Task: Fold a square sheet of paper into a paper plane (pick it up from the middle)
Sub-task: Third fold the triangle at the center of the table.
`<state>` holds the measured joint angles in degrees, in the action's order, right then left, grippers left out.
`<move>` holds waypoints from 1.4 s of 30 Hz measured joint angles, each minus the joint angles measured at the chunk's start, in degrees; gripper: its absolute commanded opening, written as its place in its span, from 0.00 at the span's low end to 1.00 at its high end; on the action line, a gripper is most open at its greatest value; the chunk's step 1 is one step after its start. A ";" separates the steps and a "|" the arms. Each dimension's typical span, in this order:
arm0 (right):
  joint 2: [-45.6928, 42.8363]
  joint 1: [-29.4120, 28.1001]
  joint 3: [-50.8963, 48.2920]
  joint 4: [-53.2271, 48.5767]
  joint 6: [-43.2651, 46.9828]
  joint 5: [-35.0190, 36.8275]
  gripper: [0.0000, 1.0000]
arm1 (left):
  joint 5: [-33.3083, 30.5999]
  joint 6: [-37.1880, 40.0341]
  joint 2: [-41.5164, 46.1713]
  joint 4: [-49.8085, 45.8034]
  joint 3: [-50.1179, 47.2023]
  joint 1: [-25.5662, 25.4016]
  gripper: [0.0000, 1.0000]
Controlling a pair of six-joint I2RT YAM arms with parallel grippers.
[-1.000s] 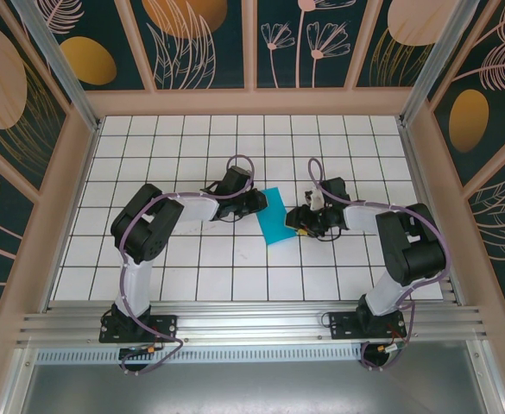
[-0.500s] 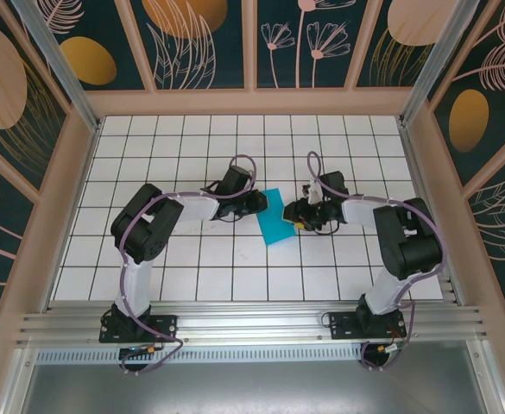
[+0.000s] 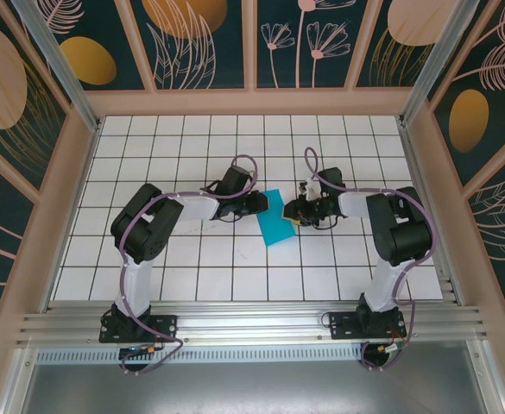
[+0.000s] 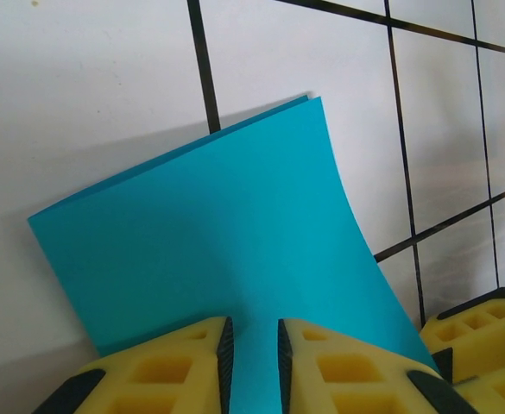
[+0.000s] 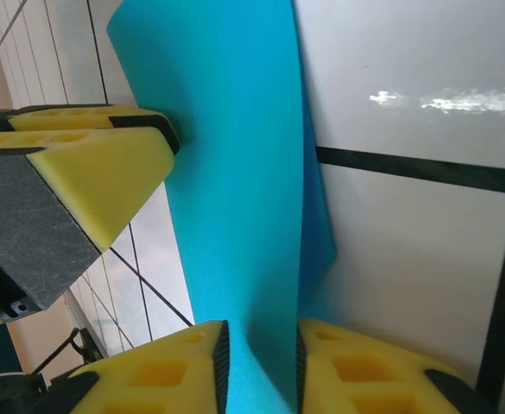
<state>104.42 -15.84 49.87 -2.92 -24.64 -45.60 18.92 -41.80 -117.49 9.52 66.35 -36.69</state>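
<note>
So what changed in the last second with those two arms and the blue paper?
The right claw moved left onto the blue paper and is closing at its right edge. The left claw stayed part open at the opposite edge, and the paper stayed put.

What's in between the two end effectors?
The folded teal paper, with the left end effector and right end effector part open at opposite edges, in the top view.

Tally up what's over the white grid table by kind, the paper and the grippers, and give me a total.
teal paper sheet: 1
grippers: 2, the left gripper and the right gripper
Total: 3
</note>
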 measured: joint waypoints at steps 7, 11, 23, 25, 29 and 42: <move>-0.26 0.00 -2.40 2.05 -2.43 -0.24 0.08 | 0.15 1.40 4.31 -1.31 -2.67 -0.02 0.35; -2.45 0.00 -5.11 4.11 -5.60 -0.28 0.08 | 0.13 1.86 10.97 -0.98 -7.39 -0.09 0.38; -8.26 -2.01 -11.39 13.77 -21.51 3.76 0.08 | -8.33 10.45 21.88 -0.76 -14.67 -12.41 0.47; -8.28 -2.27 -11.41 14.47 -22.93 4.24 0.08 | -10.78 12.35 21.77 -1.29 -14.56 -15.67 0.50; -8.28 -2.36 -11.41 15.17 -24.59 4.92 0.09 | -17.09 16.37 19.08 -4.39 -11.56 -21.20 0.53; -8.26 -2.60 -11.39 15.21 -25.24 5.07 0.09 | -34.73 24.55 9.73 -12.85 -1.16 -26.67 0.52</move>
<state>96.16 -18.44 38.48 12.29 -49.89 -40.53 -15.81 -17.26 -107.77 -3.33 65.19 -63.35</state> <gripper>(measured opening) 0.092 0.549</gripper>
